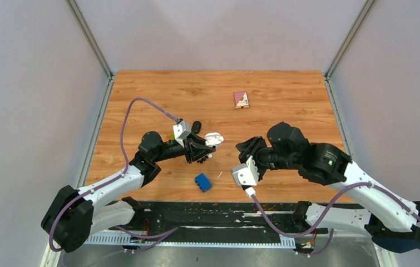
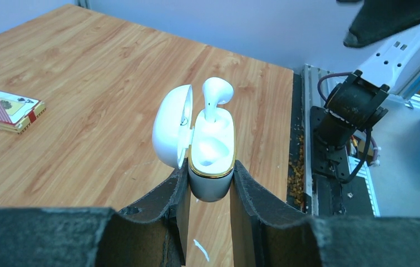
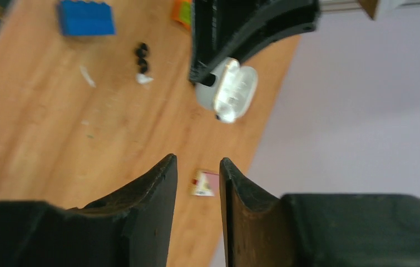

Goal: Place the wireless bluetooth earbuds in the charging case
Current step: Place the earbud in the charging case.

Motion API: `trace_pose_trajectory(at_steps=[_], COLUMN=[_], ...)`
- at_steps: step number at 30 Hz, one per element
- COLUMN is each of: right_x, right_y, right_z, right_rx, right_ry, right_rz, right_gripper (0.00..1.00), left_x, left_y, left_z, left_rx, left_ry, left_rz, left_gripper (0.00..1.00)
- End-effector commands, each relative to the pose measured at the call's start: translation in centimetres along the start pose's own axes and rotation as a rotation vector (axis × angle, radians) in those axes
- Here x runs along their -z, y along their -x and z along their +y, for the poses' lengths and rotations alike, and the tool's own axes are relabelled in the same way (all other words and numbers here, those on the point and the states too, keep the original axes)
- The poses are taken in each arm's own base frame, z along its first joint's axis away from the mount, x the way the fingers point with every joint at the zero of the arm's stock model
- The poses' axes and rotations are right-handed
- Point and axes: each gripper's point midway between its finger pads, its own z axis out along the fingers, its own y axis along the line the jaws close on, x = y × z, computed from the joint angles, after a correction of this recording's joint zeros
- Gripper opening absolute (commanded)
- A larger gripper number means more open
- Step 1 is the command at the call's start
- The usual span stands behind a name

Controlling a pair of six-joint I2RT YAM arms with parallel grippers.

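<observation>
A white charging case (image 2: 213, 153) is clamped upright between my left gripper's (image 2: 210, 186) fingers, which are shut on its lower body. Its lid (image 2: 169, 133) hangs open to the back. One white earbud (image 2: 217, 93) stands stem-down in the far socket with its head sticking out; the near socket looks empty. From above, the case (image 1: 214, 139) is held over the table's middle. My right gripper (image 3: 196, 167) is open with nothing between its fingers, a short way right of the case (image 3: 232, 89). Two black earbuds (image 3: 142, 57) lie on the wood, with a small white piece (image 3: 144, 78) beside them.
A blue brick (image 1: 202, 182) lies near the front edge, a thin white scrap (image 1: 219, 174) beside it. A black oval case (image 1: 196, 127) sits behind the left gripper (image 1: 208, 147). A small red card box (image 1: 241, 99) lies at the back. Walls enclose the table.
</observation>
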Motion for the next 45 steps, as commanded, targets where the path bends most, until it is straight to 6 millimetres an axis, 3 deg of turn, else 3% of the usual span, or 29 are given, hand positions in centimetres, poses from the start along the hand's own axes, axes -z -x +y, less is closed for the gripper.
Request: trace_pose_trajectory(at_steps=[1,4,10,13,20,26,39,45], right_x=[0.6,0.6,0.1,-1.0,-2.5,-3.5,-5.0,-5.8], right_y=[3.4,4.3,4.2,2.9,-0.3,-1.1,-1.4,-1.5], right_z=[6.4,6.2,2.5,0.7,-0.7,-0.7,2.3,1.9], right_rx=[-0.459,-0.511,-0.617,-0.575,-0.336,-0.253,-0.086,-0.068], right_ry=[0.362,0.416,0.413,0.388,0.338,0.373,0.454,0.434], right_rz=[-0.123,-0.168,-0.245,-0.194,-0.097,-0.082,-0.068,-0.064], right_gripper=[0.32,0.32,0.33,0.35,0.44,0.43,0.37,0.36], left_x=[-0.3,-0.3,-0.3,-0.4,-0.6,-0.8,-0.9,-1.0], left_y=[1.1,0.8,0.3,0.0,-0.6,-1.0,-1.0,-1.0], left_z=[-0.6,-0.7,-0.9,-1.3,-1.7,-2.2,-2.6,-2.7], left_rx=[-0.074,-0.082,-0.094,-0.089,-0.086,-0.076,-0.068,-0.064], left_ry=[-0.034,-0.041,-0.054,-0.068,-0.084,-0.107,-0.127,-0.134], left_rz=[-0.019,-0.006,0.008,0.016,0.038,0.053,0.058,0.06], left_gripper=[0.02,0.02,0.02,0.02,0.02,0.02,0.02,0.02])
